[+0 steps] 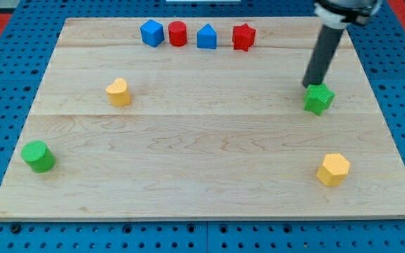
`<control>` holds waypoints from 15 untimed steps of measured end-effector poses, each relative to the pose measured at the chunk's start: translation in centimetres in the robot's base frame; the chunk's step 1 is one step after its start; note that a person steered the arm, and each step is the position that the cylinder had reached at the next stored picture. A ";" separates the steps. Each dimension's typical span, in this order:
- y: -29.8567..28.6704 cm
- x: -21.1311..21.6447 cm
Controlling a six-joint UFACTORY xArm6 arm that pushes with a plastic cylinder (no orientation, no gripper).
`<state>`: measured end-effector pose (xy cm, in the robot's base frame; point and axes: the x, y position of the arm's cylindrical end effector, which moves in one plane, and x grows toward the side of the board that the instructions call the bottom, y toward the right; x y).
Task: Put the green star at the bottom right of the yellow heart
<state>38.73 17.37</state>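
Now my tip (308, 85) touches the green star (319, 98) — its pointing direction straight down.

two blue blocks (152, 33), two red (178, 34), two green (319, 98), two yellow (119, 92)

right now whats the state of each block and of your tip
my tip: down on the board, at the green star's upper left edge
green star: far right of the yellow heart, unplaced
yellow heart: alone, left side
green cylinder: alone, bottom left
yellow hexagon: alone, bottom right
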 end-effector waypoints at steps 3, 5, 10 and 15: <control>1.9 5.8; -6.7 4.8; -19.0 1.8; -32.1 -0.5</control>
<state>38.25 -14.76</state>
